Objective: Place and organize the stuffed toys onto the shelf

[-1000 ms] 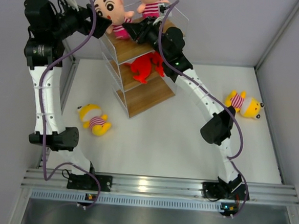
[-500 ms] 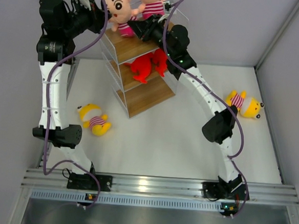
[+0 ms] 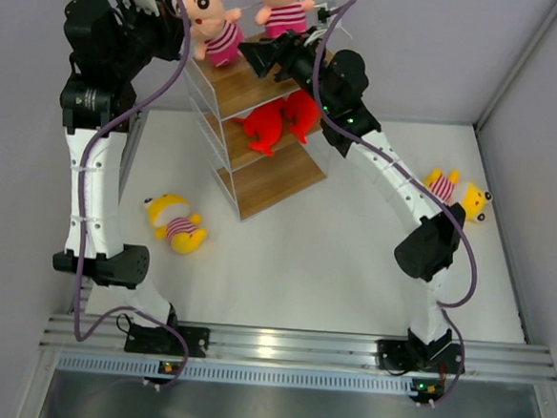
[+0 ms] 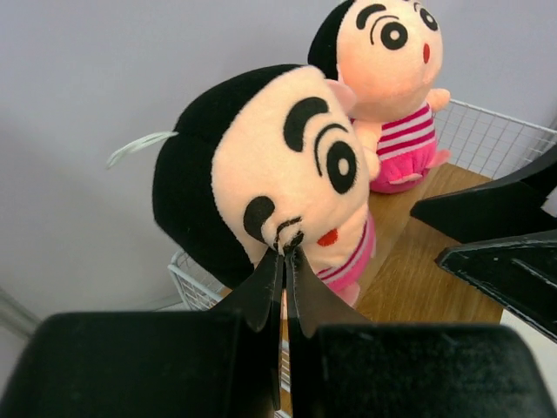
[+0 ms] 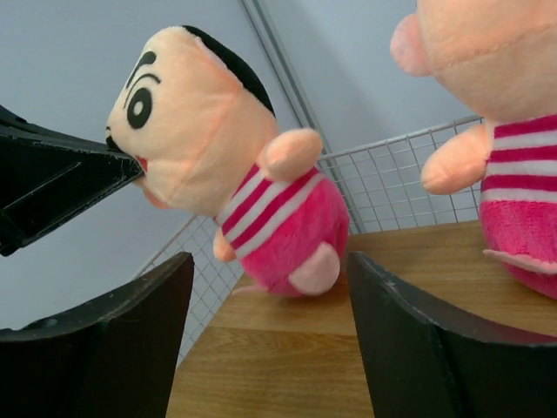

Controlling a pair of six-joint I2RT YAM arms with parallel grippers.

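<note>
Left end effector (image 4: pixel 285 252) pinched shut on the face of the tilted boy doll (image 4: pixel 278 174), tips right at one eye; left arm reared up tall from its base, wrist bent over toward the top of the shelf (image 3: pixel 271 175); doll's feet down at the top board (touching or just clear, hard to tell). Right end effector (image 5: pixel 268 270) spread wide open, holding nothing, levelled low over the same board and facing the doll; right arm stretched long, elbow out to the right. Second boy doll (image 4: pixel 392 78) upright farther back on the top board, near the wire rail; red sharks (image 3: pixel 270 124) heaped on the middle board. White counter (image 3: pixel 332 261) between grey walls; left yellow figure (image 3: pixel 174 223) lying left of the shelf; right yellow figure (image 3: pixel 456 195) near the right wall, partly behind the right arm. Against half a second ago: doll swung leftward and tipped further; right elbow shifted outward to the right.
</note>
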